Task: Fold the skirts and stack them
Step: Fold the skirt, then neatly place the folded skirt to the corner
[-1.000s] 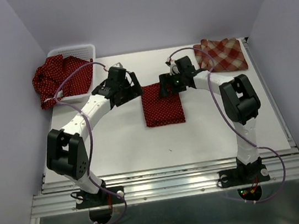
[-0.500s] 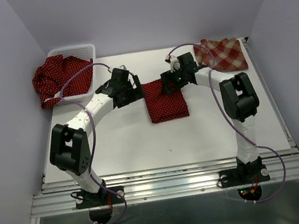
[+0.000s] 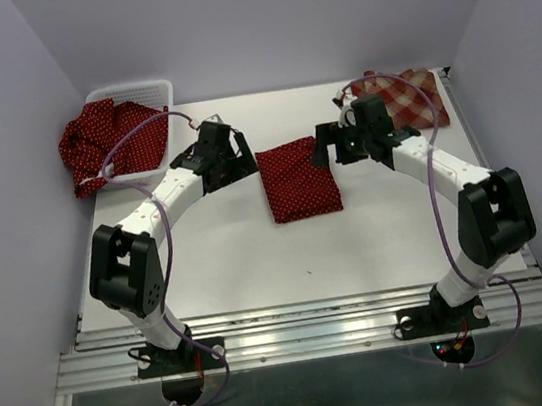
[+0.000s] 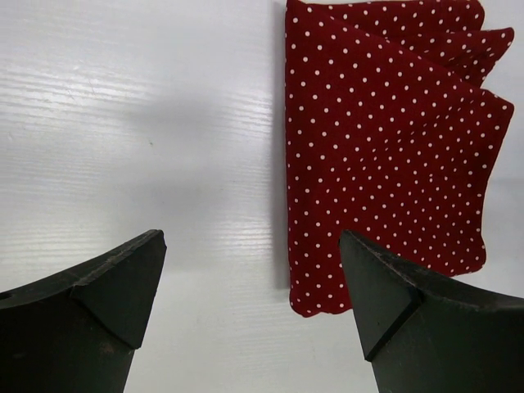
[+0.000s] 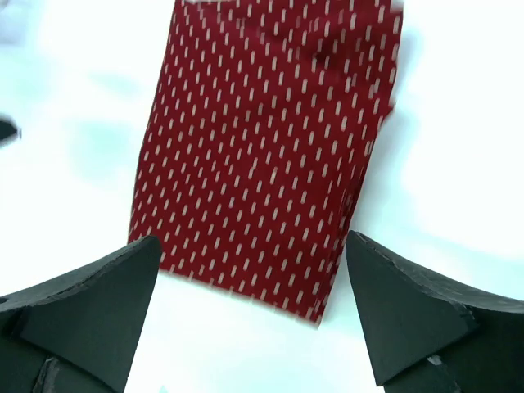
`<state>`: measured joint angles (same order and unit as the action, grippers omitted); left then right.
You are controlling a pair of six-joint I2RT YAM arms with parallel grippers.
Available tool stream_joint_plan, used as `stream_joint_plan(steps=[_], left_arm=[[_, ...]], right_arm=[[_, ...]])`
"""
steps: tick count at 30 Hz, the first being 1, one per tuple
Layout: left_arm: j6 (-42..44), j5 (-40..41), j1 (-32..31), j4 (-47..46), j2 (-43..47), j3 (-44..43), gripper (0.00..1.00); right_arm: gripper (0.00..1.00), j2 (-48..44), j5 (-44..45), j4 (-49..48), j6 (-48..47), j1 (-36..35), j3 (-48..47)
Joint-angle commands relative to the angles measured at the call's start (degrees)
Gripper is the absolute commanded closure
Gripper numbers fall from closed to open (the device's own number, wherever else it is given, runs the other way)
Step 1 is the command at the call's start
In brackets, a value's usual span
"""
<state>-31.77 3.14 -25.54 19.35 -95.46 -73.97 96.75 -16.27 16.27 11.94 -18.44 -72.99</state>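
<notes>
Skirts are lying in three places on the white surface (image 3: pixel 260 265). Nearest, at the middle, a folded dotted skirt (image 3: pixel 298 179) is resting as a neat rectangle with nothing touching it. The left fingers (image 4: pixel 98 303) are hanging spread wide just beside its left edge and the right fingers (image 5: pixel 82 311) spread wide by its far right corner, both empty, probably so it can be lifted for stacking. Farther back, the folded plaid skirt (image 3: pixel 416 97) is waiting at the far right corner, likely as the base of the pile, while unfolded dotted skirts (image 3: pixel 92 147) are spilling over the white basket (image 3: pixel 134 88) at far left.
</notes>
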Motion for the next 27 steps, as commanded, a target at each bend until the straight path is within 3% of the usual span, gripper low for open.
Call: stream_joint_plan(steps=[1, 6, 13, 27], left_arm=[[0.74, 1.52, 1.36, -2.04, 0.98, -3.28, 0.01], [1.45, 1.70, 2.69, -2.92, 1.59, -2.75, 0.01], [1.89, 2.22, 3.57, -2.92, 1.51, -2.40, 0.01], [1.97, 5.74, 4.44, -1.87, 1.86, -1.52, 0.01]], right_arm=[[0.00, -7.96, -5.58, -2.20, 9.56, 0.24, 9.51], [0.00, -14.22, -9.21, -5.81, 12.31, -4.49, 20.42], [0.00, -11.86, -11.67, -14.24, 15.03, -8.63, 27.63], [0.00, 0.02, -2.89, -21.10, 9.86, -7.94, 23.33]])
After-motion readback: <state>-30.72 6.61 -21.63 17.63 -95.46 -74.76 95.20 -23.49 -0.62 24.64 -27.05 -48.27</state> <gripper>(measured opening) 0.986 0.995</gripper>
